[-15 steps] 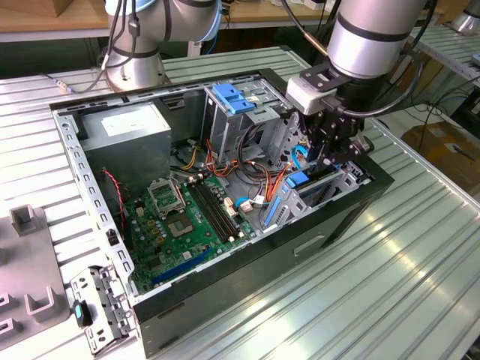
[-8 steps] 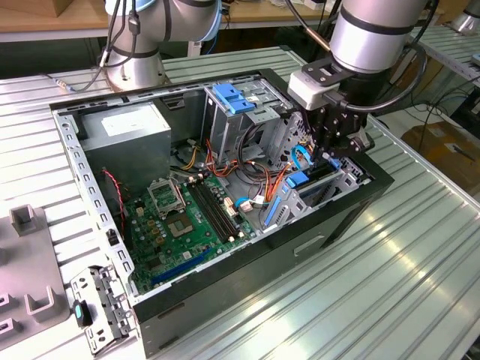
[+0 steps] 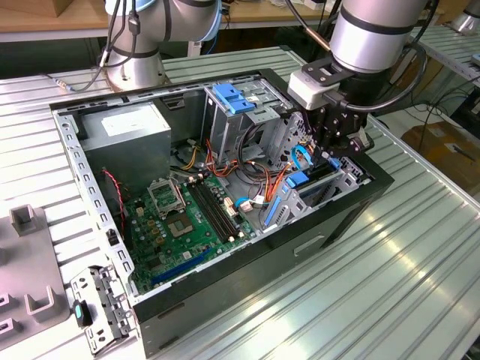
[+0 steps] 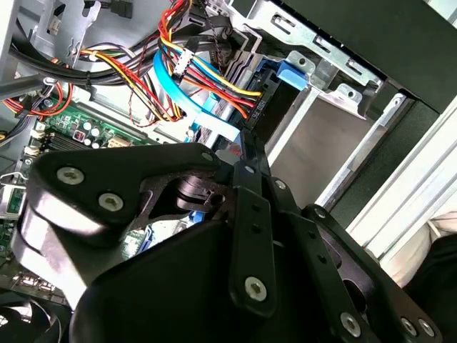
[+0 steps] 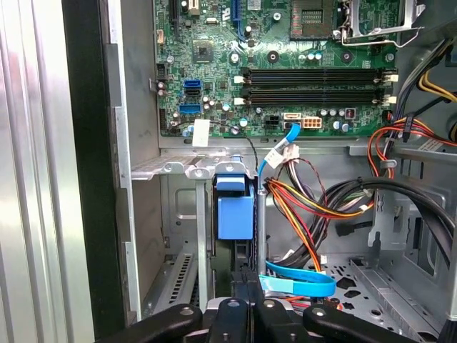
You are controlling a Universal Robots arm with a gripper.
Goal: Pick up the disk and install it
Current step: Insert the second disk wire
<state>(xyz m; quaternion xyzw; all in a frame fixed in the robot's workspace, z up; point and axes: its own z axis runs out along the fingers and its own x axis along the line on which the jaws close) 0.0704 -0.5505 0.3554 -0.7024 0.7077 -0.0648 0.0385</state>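
Exterior view: claw (image 3: 335, 156) hangs empty over the disk (image 3: 319, 178) inside the case (image 3: 352, 214) on a ribbed metal table (image 3: 420, 285).

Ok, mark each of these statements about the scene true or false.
1. The computer case lies open, with its motherboard exposed. True.
2. The gripper hangs over the power supply. False: it is over the drive cage, at the exterior view's right end of the case.
3. A cooler covers the processor socket. False: the socket is bare.
4. The disk, with its blue carrier, stands edge-on in the cage. True.
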